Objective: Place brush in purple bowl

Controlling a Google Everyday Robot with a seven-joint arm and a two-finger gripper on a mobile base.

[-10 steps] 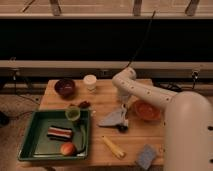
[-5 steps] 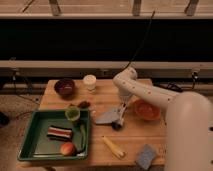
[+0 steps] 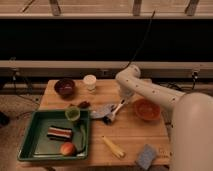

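Observation:
The brush (image 3: 111, 116) lies on the wooden table (image 3: 130, 135) near its middle, whitish handle pointing up-right and dark bristle head at the lower left. My gripper (image 3: 120, 105) is down at the handle's upper end and shut on it, and the brush still rests on the table. The purple bowl (image 3: 65, 88) stands empty at the table's back left, well to the left of the gripper.
An orange bowl (image 3: 146, 109) sits just right of the gripper. A grey cloth-like thing (image 3: 100, 111) lies left of the brush. Also here: a green cup (image 3: 73, 114), a white cup (image 3: 90, 81), a green tray (image 3: 30, 150) with food items, a yellow stick (image 3: 114, 147), a grey sponge (image 3: 146, 156).
The gripper has settled at the brush handle and closed on it. The brush and the grey cloth-like thing have shifted a little to the left; the other objects stay where they were.

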